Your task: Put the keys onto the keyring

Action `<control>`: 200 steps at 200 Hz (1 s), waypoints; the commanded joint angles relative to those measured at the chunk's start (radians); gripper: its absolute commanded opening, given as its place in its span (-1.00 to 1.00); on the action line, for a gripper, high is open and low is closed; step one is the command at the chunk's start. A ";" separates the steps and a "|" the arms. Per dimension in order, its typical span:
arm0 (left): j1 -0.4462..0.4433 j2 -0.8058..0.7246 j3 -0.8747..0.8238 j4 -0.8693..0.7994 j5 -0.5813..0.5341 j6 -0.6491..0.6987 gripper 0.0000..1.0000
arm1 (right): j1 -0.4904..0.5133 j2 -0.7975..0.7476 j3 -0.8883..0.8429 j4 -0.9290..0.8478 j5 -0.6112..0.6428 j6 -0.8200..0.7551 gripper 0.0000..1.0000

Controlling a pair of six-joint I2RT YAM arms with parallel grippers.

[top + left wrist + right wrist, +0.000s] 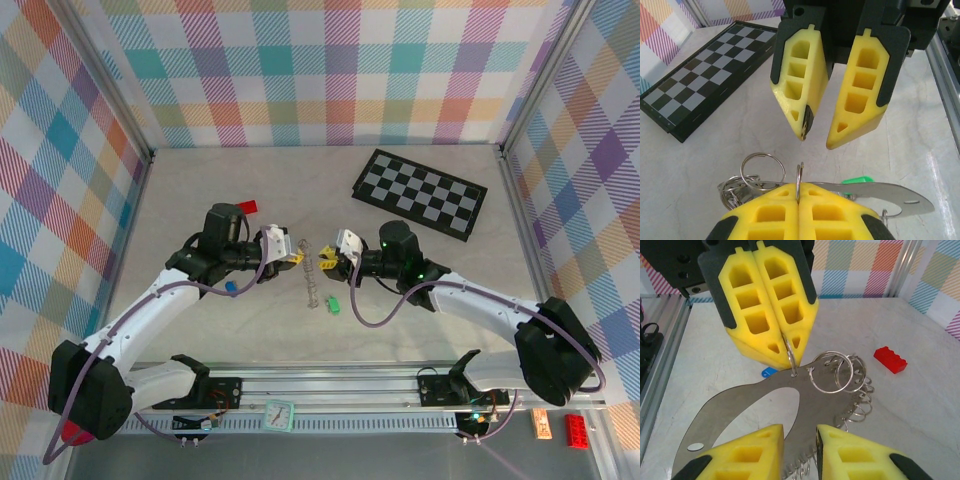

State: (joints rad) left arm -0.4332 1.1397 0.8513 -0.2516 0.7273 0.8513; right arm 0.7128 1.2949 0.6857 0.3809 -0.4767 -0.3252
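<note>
1. While the left hand [799, 189] pinches fully shut on one thin split ring [798, 175] of the keyring [306, 270], that ring stands on edge, presented for threading.
2. Over to the right hand [799, 435]: its fingers are part-way open and gripping nothing. It faces the left hand straight across the keyring, tips poised just above the keyring's flat metal plate [880, 192].
3. The keyring itself is a bundle of silver rings, plate and coiled chain. It sits between the two hands, with the chain hanging above the worktop [200, 180].
4. Neither key is on it yet! The green key [333, 305] lies near the keyring, on the right hand's side. The blue key [231, 288] lies farther from the keyring, on the left hand's side.
5. My read: this is the hold-and-present step, with the ring secured and the key fetch not yet begun.
6. Next move, I'd say, is for the right hand to go to the green key, the one closer to the keyring. It should close on the head so the hole stays free, then carry it to the held ring's split end. Tiny key, thin wire: alignment must be dead on, and the left grip mustn't slip.
</note>
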 commanded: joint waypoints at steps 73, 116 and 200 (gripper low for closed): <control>0.007 0.023 0.074 -0.057 -0.109 -0.273 -1.00 | 0.018 -0.102 0.061 -0.449 0.331 0.477 -0.53; 0.007 0.029 0.063 -0.069 -0.192 -0.376 -1.00 | 0.075 -0.014 0.141 -0.765 0.388 0.789 -0.52; 0.007 0.015 0.011 -0.044 -0.263 -0.347 -1.00 | 0.191 0.216 0.185 -0.783 0.381 0.940 -0.27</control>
State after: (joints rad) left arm -0.4332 1.1679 0.8761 -0.3134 0.4740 0.5049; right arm 0.8837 1.4578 0.8169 -0.3748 -0.1040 0.5541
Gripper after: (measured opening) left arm 0.045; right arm 0.338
